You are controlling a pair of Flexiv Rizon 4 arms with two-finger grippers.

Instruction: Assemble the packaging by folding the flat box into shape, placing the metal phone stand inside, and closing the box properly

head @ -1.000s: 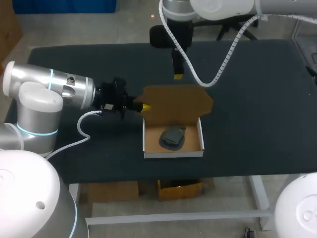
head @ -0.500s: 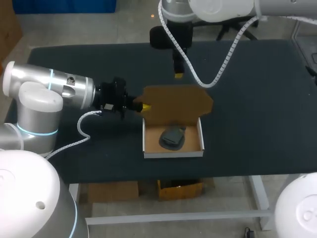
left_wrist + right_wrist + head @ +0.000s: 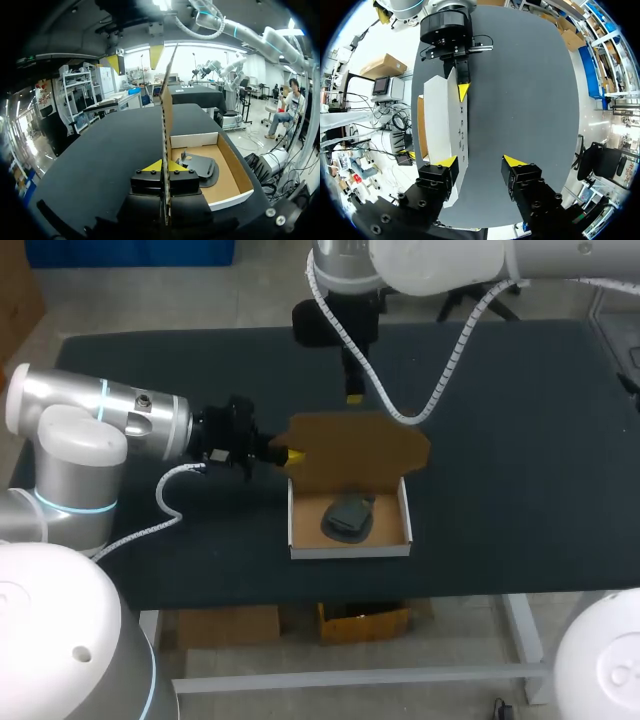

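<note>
The box has a white tray (image 3: 296, 525) and a brown lid (image 3: 355, 448) standing upright along its far side. The dark metal phone stand (image 3: 348, 516) lies inside the tray. My left gripper (image 3: 291, 455) is shut on the lid's left edge. In the left wrist view the lid (image 3: 166, 120) runs edge-on between its yellow tips (image 3: 163, 166), with the stand (image 3: 199, 165) in the tray (image 3: 235, 197) beside them. My right gripper (image 3: 354, 396) hangs just behind the lid, open. In its wrist view the lid (image 3: 439, 112) lies by one finger (image 3: 445, 162). Mostly black table shows between the fingers of the right gripper (image 3: 481, 161).
The black table (image 3: 520, 440) stretches wide to the right of the box and behind it. The box sits near the table's front edge (image 3: 400, 590). My left arm (image 3: 447, 30) shows beyond the lid in the right wrist view.
My right arm has shifted slightly to the left above the lid's far edge, and its fingers have narrowed a little. The left gripper, lid and tray have not moved.
</note>
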